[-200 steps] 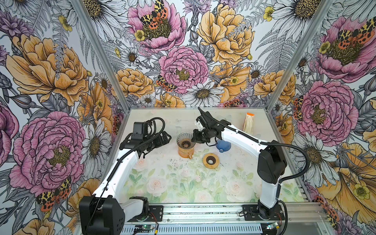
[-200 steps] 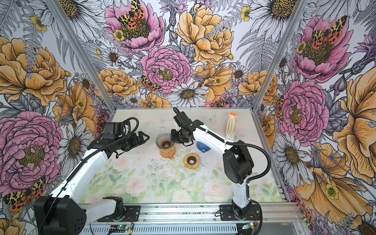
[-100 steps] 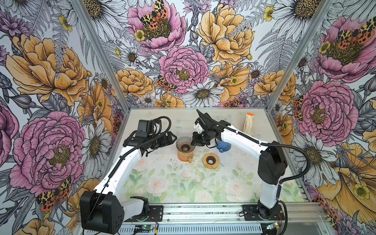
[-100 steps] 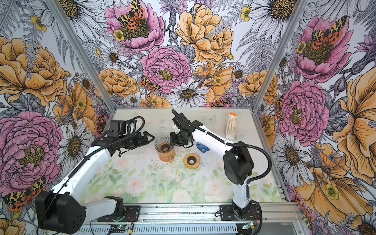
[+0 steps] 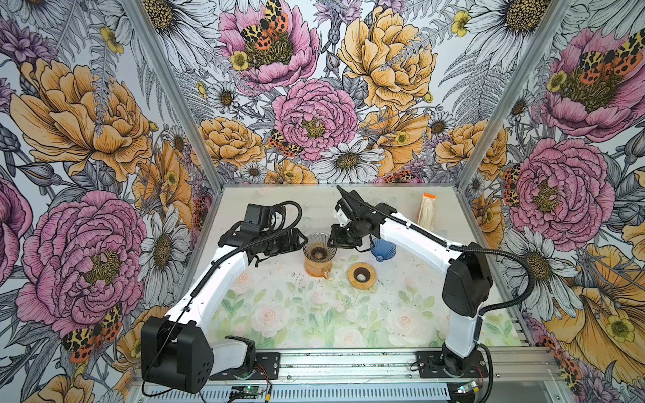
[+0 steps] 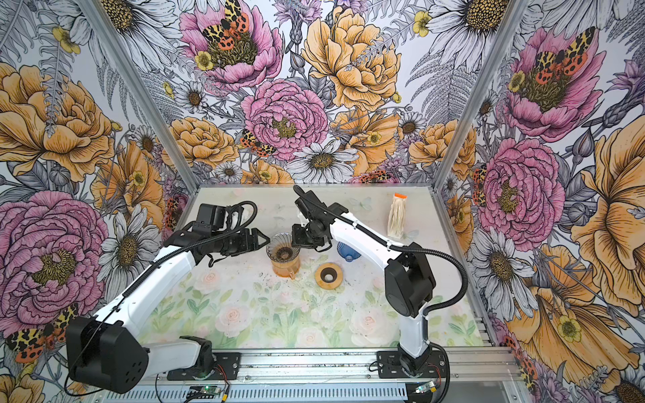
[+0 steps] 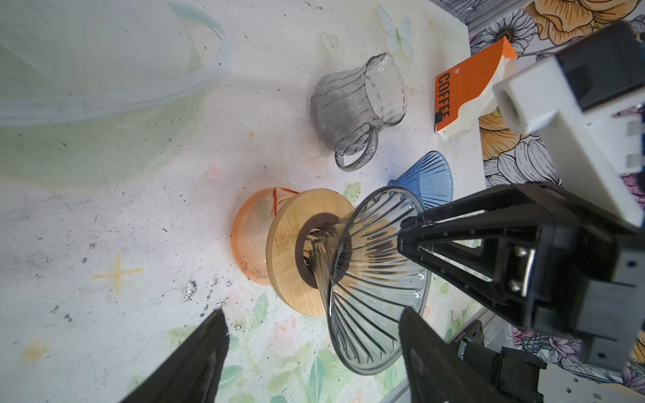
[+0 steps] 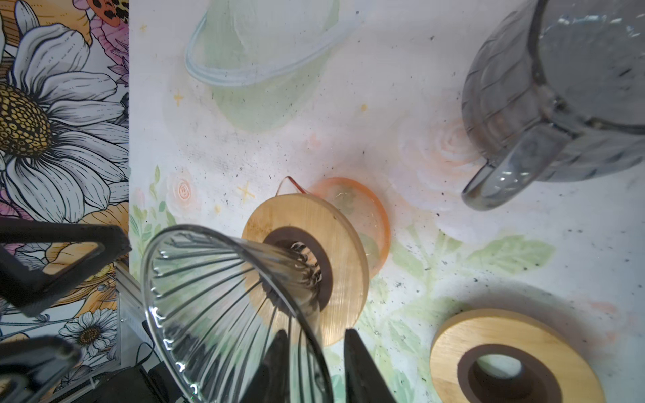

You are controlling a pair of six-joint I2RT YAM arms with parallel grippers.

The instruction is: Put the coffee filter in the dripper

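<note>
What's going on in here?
They are setting up pour-over coffee. The clear glass dripper sits in a wooden ring on the orange carafe. The right gripper has its jaws slightly apart around the dripper's rim; the left gripper hangs open on the opposite side. The coffee filter pack sits untouched at the back right; no filter is in the dripper yet.

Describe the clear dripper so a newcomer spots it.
On the floral table, mid-back, stands an orange carafe. The clear dripper sits atop it on a wooden collar. Unlike the blue dripper on the tabletop beside it, it is colourless ribbed glass, raised up.
</note>
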